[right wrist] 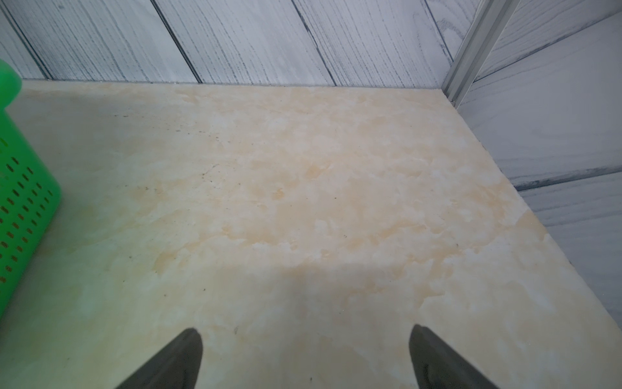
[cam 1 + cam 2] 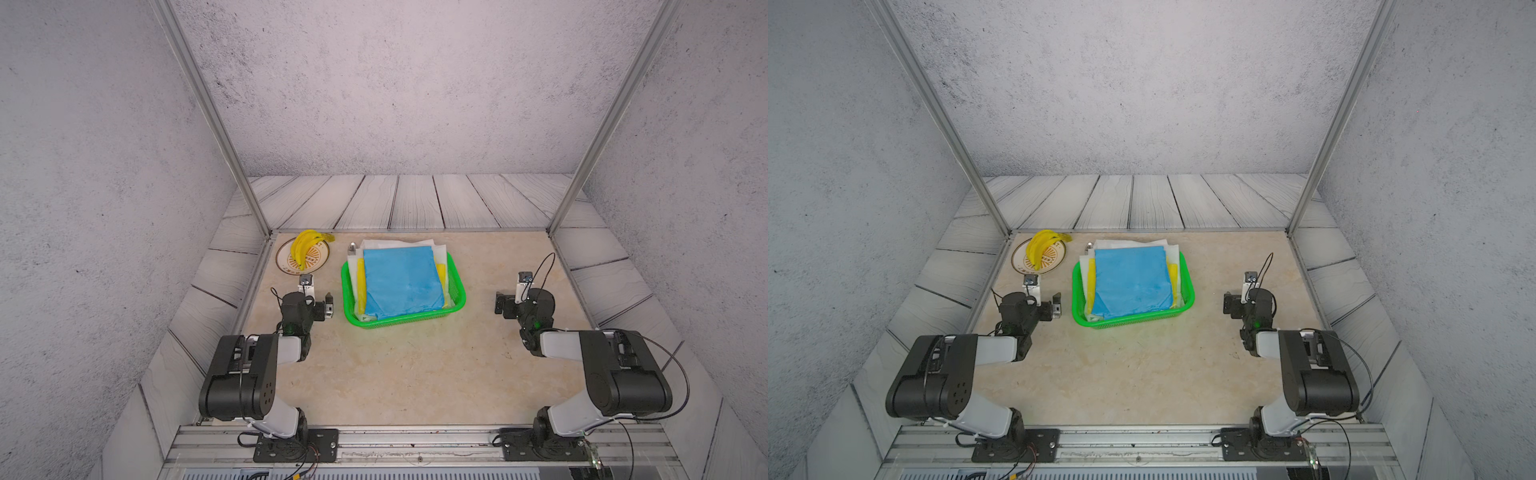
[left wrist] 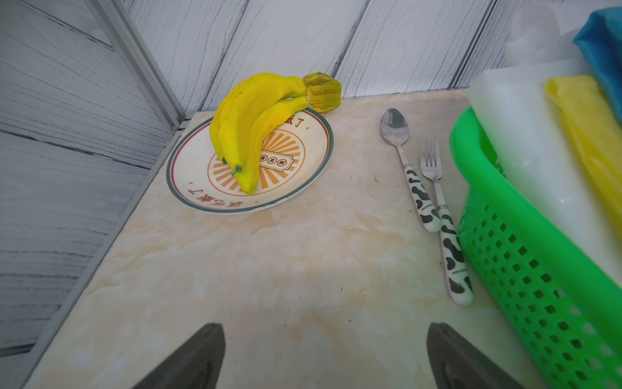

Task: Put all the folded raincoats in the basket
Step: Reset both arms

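Blue folded raincoat [image 2: 403, 282] lies flat, topmost inside the basket [image 2: 409, 321]; job looks done. Your left gripper [image 3: 323, 357] and right gripper [image 1: 306, 353] gape fully, holding nothing, parked either side, probably to stay clear.

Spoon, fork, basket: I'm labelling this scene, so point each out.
spoon [image 3: 394, 126], left wrist view, on its bowl.
fork [image 3: 430, 158], left wrist view, on its tines.
basket [image 3: 466, 161], left wrist view, on its rim.

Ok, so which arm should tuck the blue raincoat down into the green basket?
Probably the left. The open, empty left gripper sits right beside the basket, where the blue raincoat lies on top. The right gripper, also open and empty, stands farther from it.
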